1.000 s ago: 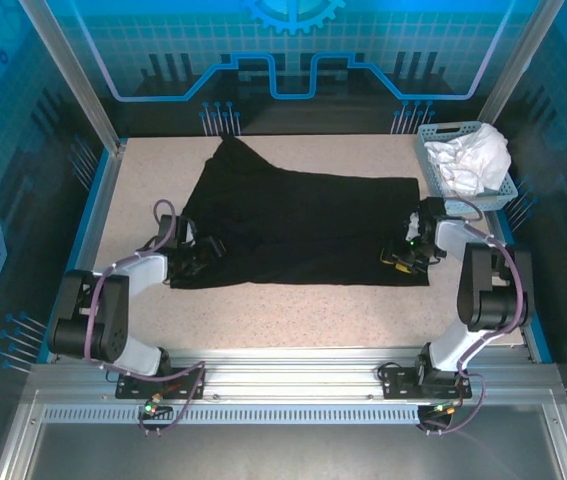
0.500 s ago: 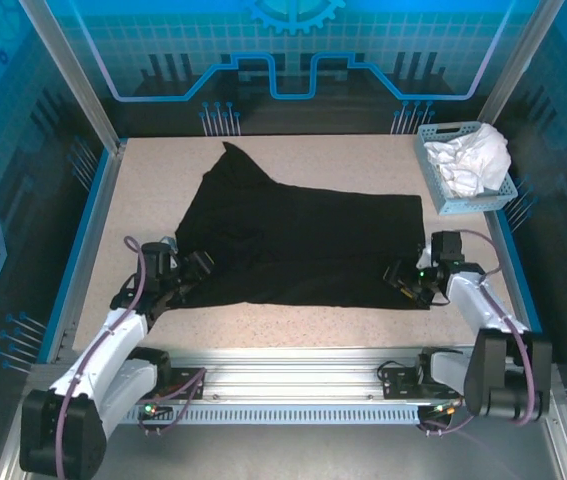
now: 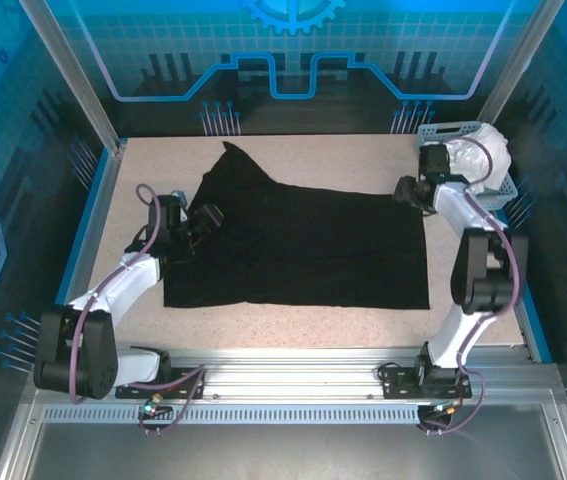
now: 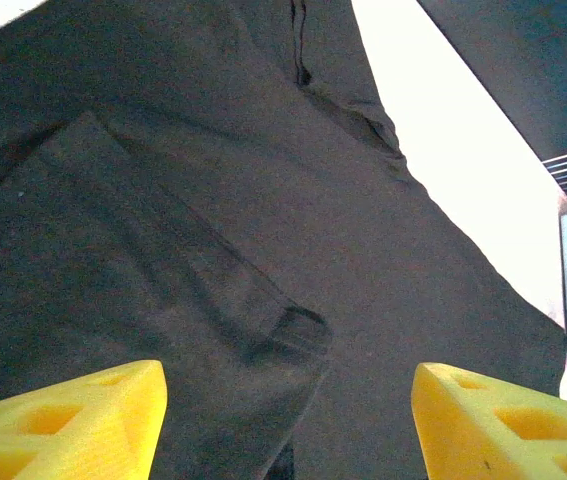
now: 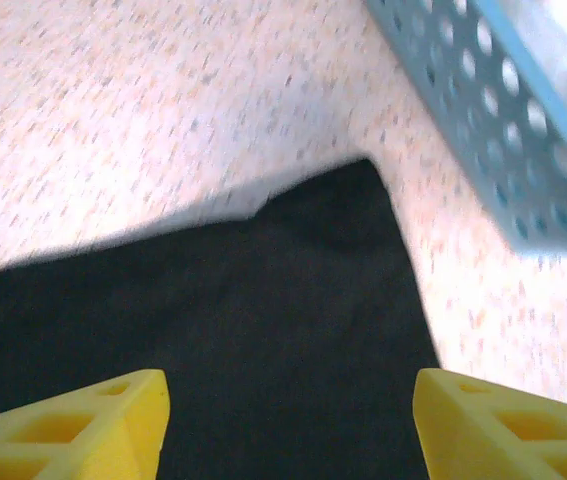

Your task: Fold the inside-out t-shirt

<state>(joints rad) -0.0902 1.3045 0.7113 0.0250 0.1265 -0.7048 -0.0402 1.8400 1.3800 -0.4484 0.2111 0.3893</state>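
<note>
The inside-out t-shirt lies spread flat and black across the middle of the table, a narrow part pointing toward the far left. My left gripper hovers open above its left sleeve area. In the left wrist view the yellow fingertips stand wide apart over the dark cloth, where a folded sleeve hem shows. My right gripper is open above the shirt's far right corner. That corner lies just ahead of the right gripper, with nothing held between the fingers.
A blue perforated basket with a white cloth garment stands at the far right, close to the right gripper; its wall shows in the right wrist view. Speckled tabletop lies bare behind the shirt. Blue rails edge the table.
Both grippers have left the shirt's near edge and moved away from me, the left to the sleeve, the right to the far right corner by the basket. Both have opened wider.
</note>
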